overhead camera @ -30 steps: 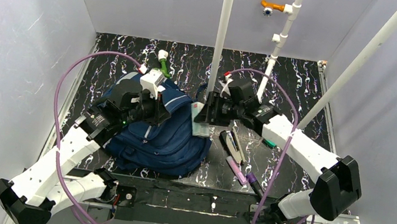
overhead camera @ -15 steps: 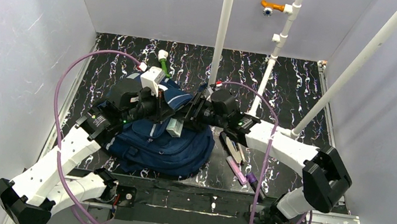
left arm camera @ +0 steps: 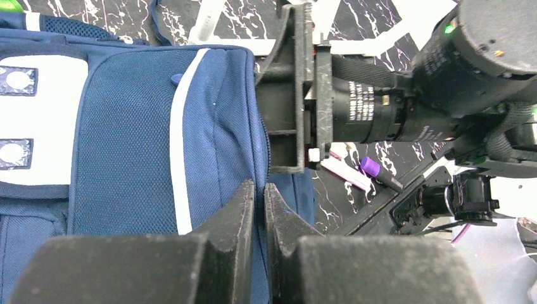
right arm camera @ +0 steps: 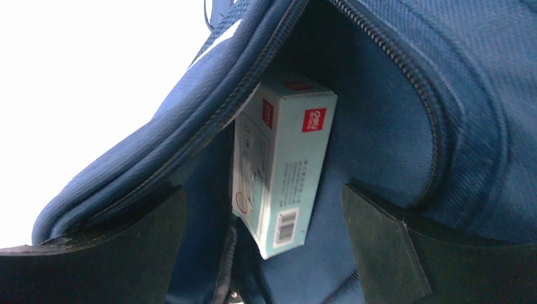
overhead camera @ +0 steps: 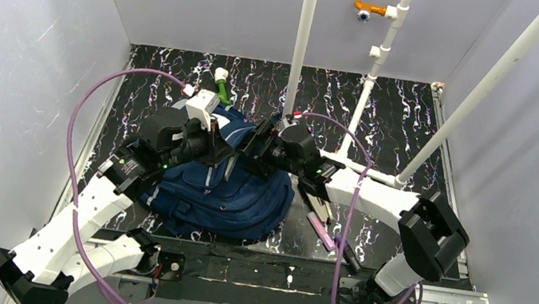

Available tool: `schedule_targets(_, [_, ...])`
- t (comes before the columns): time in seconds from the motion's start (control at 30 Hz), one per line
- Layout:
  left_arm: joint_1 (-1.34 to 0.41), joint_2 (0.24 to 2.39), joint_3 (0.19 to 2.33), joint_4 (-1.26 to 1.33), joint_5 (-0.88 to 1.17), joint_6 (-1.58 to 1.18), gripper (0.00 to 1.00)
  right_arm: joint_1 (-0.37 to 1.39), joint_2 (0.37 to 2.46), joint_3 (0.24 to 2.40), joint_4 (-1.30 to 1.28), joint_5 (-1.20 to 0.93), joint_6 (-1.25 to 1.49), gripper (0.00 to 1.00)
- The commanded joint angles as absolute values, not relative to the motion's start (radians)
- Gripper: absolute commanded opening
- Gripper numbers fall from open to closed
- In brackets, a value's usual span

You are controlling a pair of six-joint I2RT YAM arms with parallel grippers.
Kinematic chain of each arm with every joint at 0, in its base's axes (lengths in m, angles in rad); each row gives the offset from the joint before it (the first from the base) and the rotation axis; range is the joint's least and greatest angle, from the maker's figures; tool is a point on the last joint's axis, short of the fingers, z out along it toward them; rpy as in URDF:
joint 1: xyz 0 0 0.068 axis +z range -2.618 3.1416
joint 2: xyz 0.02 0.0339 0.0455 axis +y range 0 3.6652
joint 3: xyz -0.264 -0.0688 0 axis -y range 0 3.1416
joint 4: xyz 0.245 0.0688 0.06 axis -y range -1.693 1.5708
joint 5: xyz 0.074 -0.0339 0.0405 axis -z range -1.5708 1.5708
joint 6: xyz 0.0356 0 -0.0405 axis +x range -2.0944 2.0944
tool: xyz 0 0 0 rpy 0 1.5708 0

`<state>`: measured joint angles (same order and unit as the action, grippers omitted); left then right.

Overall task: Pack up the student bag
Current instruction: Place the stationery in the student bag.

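The left fingers [left arm camera: 237, 212] pinch the rim of the bag [left arm camera: 126, 139], lifting its mouth; the right fingers [right arm camera: 120, 253] stand wide inside it with a box [right arm camera: 285, 158] lying loose between them, so best draw them straight out, clear of the zipper [right arm camera: 405, 69], left grip firm.

The student bag [left arm camera: 126, 126] is coloured navy blue and trimmed with a white stripe and a white patch [left arm camera: 38, 120]. The box [right arm camera: 282, 171] inside it is printed pale mint and white, with red labels. The table [overhead camera: 402, 107] is patterned black with white marbling. The cables [overhead camera: 68, 136] are sheathed in purple, and a pen [left arm camera: 370, 166] is capped in purple.
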<state>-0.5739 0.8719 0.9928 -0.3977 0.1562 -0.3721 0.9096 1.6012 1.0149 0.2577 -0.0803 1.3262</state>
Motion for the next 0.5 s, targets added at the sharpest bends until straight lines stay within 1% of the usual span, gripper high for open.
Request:
schedule_targets(0.0, [-0.591,0.805,1.02,-0.306,0.241,-0.369,0.0,0.908,1.486,0.974,0.205,-0.054,1.156,0.98])
schedule_targets(0.03, [-0.591,0.803,1.017,-0.307,0.242,-0.368,0.0,0.908,1.479,0.959,0.216,-0.06,1.142,0.96])
schedule_targets(0.1, [-0.591,0.803,1.008,-0.301,0.247,-0.371,0.0,0.91,1.477,0.945,0.232,-0.071,1.134,0.88])
schedule_targets(0.13, [-0.591,0.805,1.005,-0.298,0.248,-0.376,0.0,0.918,1.485,0.954,0.231,-0.068,1.129,0.8])
schedule_targets(0.23, [-0.591,0.815,1.009,-0.296,0.265,-0.384,0.0,0.956,1.531,0.995,0.213,-0.045,1.112,0.76])
schedule_targets(0.33, [-0.591,0.825,1.021,-0.3,0.268,-0.385,0.0,0.998,1.547,1.005,0.215,-0.009,1.117,0.64])
schedule_targets(0.4, [-0.591,0.833,1.034,-0.308,0.267,-0.379,0.0,1.028,1.526,0.988,0.218,0.075,1.084,0.54])
schedule_targets(0.43, [-0.591,0.837,1.038,-0.311,0.265,-0.378,0.0,1.036,1.516,0.975,0.235,0.08,1.059,0.48])
schedule_targets(0.47, [-0.591,0.84,1.041,-0.313,0.262,-0.377,0.0,1.043,1.506,0.964,0.254,0.084,1.023,0.45])
